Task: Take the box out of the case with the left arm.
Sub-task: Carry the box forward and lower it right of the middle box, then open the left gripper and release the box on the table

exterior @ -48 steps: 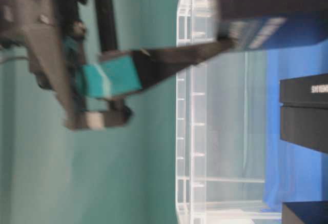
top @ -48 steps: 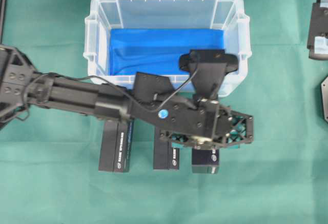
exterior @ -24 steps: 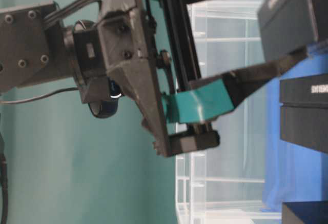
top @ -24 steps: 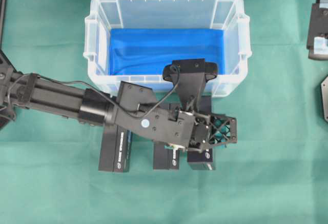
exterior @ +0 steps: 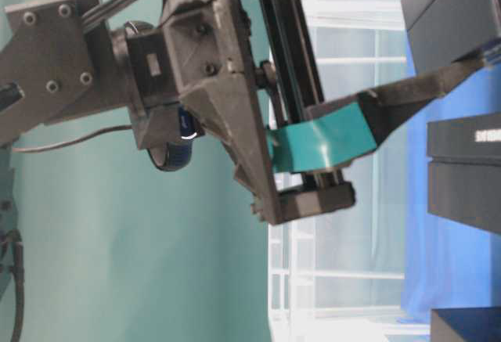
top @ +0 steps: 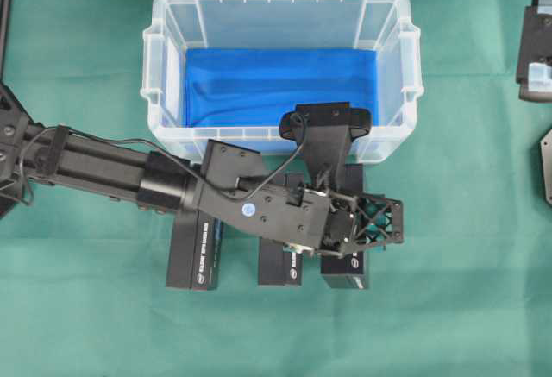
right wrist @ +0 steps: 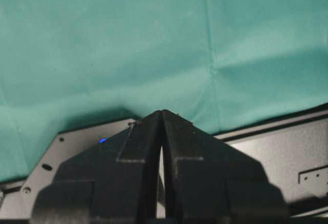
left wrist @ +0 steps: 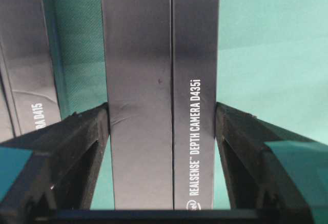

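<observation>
Beside one case point(top: 164, 28), three boxes point(top: 195, 252)

1. Case point(top: 280, 15): clear plastic bin, ribbed rim, blue cloth on its floor, at 12 o'clock on the green cloth; no box inside.
2. Box point(left wrist: 160, 106): black, long, printed "REALSENSE DEPTH CAMERA D435i", outside the case at its 6 o'clock, clamped between left gripper point(left wrist: 161, 131) fingers.
3. Left arm point(top: 103, 166): black, reaching in from 9 o'clock.
</observation>
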